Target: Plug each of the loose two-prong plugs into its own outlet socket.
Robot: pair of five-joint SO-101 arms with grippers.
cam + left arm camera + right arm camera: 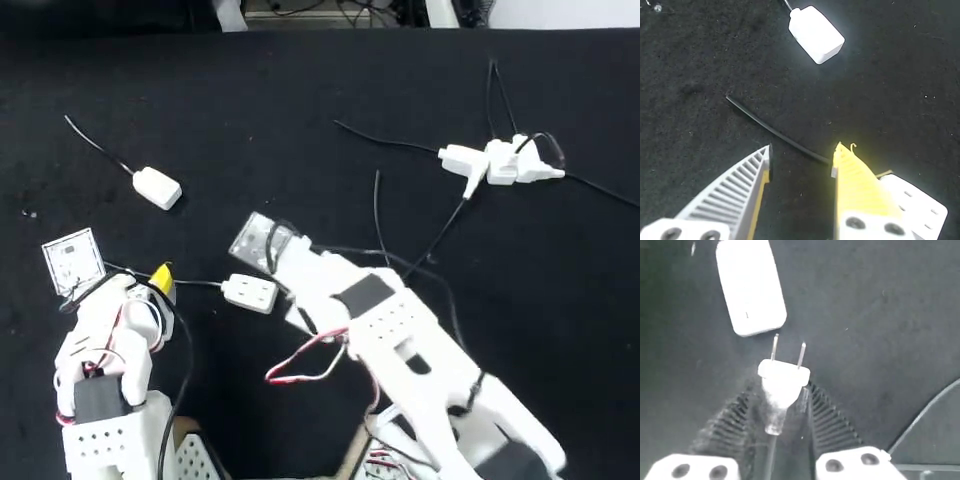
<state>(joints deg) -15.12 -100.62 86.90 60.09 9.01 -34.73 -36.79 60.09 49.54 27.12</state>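
My right gripper (783,392) is shut on a white two-prong plug (783,380). Its prongs point at a white rectangular block (751,287) lying a short way beyond them, not touching. In the high view this gripper (268,248) sits mid-table, just right of the white outlet socket (250,292). My left gripper (801,152) stands open over the black mat. A thin black cable (772,131) runs across between its white and yellow fingers (856,185). The outlet socket (917,205) lies beside the yellow finger. A white block on a cable (816,34) lies farther ahead.
A cluster of white plugs and adapters (500,160) with black cables lies at the far right. The white block on its cable (157,187) rests at the far left. Loose black cables (440,235) cross the mat's middle. The table's back edge runs along the top.
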